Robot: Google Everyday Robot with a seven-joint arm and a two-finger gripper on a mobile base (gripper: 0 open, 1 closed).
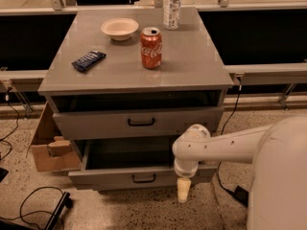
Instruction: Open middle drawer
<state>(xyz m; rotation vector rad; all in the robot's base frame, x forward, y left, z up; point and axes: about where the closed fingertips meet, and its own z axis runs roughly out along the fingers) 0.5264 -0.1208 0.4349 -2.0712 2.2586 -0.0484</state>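
The grey cabinet (129,71) shows two drawers. The taller-fronted top drawer (96,123) is pulled out a little. Below it the middle drawer (110,178), with a small black bar handle (144,178), stands pulled well out, its dark inside showing. The lowest drawer is hidden under it. My gripper (183,191) hangs from the white arm (225,145) and points down, just in front of the right part of the middle drawer's front, right of the handle. It holds nothing that I can see.
On the cabinet top stand a red cola can (151,48), a white bowl (119,28), a clear bottle (172,6) and a dark snack bar (88,60). An open cardboard box (50,150) sits at the cabinet's left. Cables (33,198) lie on the floor at left.
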